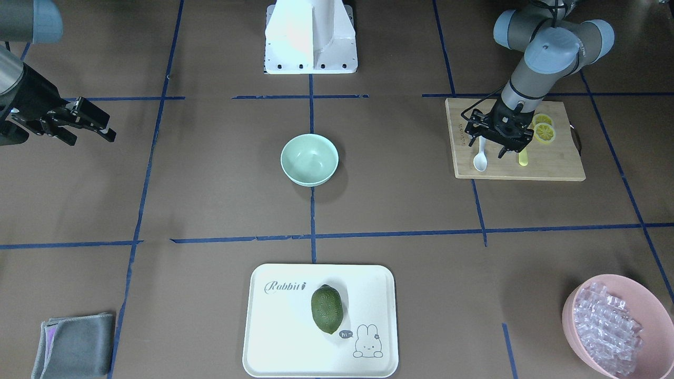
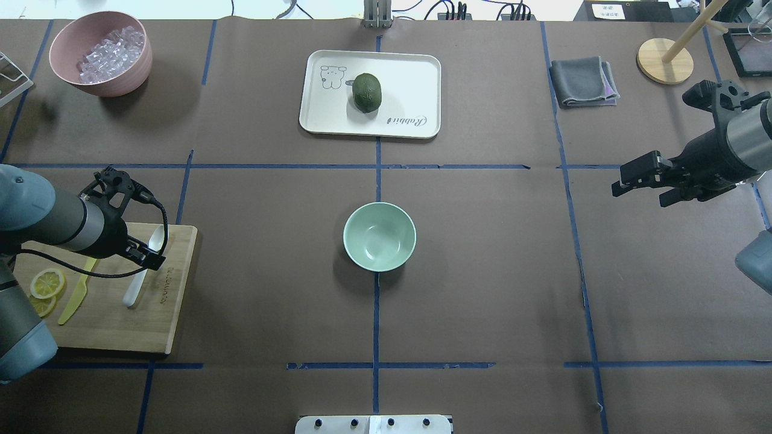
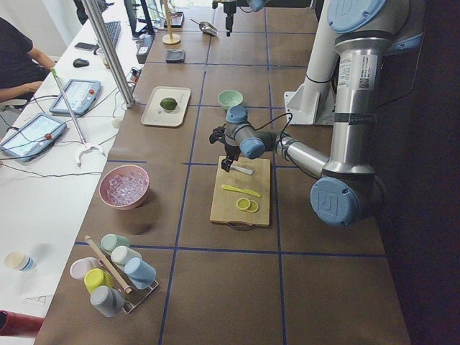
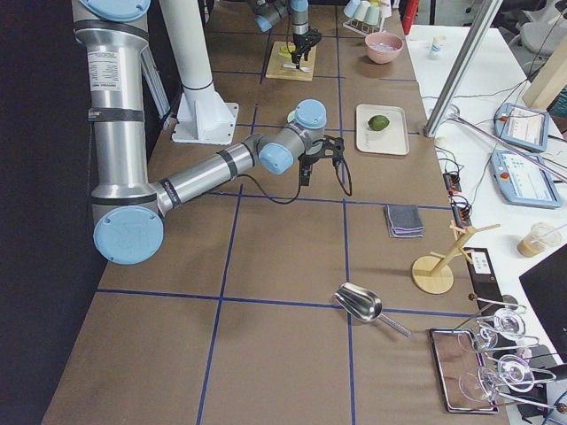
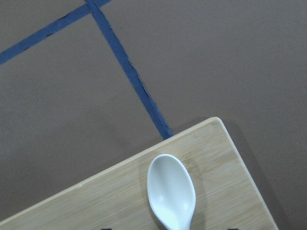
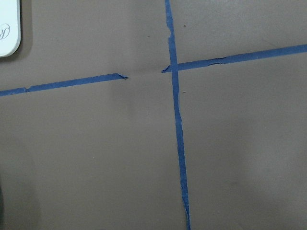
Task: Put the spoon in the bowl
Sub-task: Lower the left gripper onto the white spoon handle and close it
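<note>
The white spoon (image 1: 480, 159) lies on a wooden cutting board (image 1: 553, 164), scoop towards the board's corner, as the left wrist view (image 5: 171, 191) also shows. In the overhead view the spoon (image 2: 134, 292) lies at the table's left side. My left gripper (image 1: 491, 147) (image 2: 142, 256) hangs just above the spoon's handle, open, a finger on each side. The empty mint-green bowl (image 1: 309, 159) (image 2: 379, 236) stands at the table's centre, far from the spoon. My right gripper (image 1: 89, 135) (image 2: 639, 193) is open and empty, held above the table at the other side.
A yellow knife (image 1: 523, 157) and lemon slices (image 1: 543, 129) lie on the board beside the spoon. A white tray (image 1: 263, 337) holds a green fruit (image 1: 327, 309). A pink bowl (image 1: 571, 308) of clear cubes and a grey cloth (image 1: 73, 345) sit at the far corners.
</note>
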`<state>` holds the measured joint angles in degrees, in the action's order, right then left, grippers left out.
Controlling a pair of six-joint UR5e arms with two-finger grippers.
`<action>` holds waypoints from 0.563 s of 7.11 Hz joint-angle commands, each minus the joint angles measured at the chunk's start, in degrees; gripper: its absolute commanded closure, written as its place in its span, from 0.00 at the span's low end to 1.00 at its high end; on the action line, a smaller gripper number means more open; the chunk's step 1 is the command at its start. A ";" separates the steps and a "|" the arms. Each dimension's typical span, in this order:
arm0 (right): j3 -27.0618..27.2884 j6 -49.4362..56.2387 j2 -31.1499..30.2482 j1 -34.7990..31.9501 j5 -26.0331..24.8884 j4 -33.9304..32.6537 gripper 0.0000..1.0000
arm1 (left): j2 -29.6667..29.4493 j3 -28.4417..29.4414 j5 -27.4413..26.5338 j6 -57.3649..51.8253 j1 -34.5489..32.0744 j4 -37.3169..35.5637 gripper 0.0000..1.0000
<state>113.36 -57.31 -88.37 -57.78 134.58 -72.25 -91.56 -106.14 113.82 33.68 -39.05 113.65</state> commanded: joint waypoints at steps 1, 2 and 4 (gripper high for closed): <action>-0.07 0.00 0.04 0.04 -0.11 0.00 0.00 | -0.03 0.75 3.94 2.87 0.12 -0.01 0.24; 0.01 0.00 0.04 0.04 -0.11 0.00 0.00 | -0.03 1.10 3.95 3.15 0.03 -0.01 0.27; 0.02 0.00 -0.05 0.04 -0.11 0.00 0.00 | -0.03 1.20 3.87 3.15 0.12 -0.01 0.33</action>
<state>113.37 -57.31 -88.38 -57.75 134.47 -72.25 -91.58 -105.03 117.67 36.72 -38.97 113.64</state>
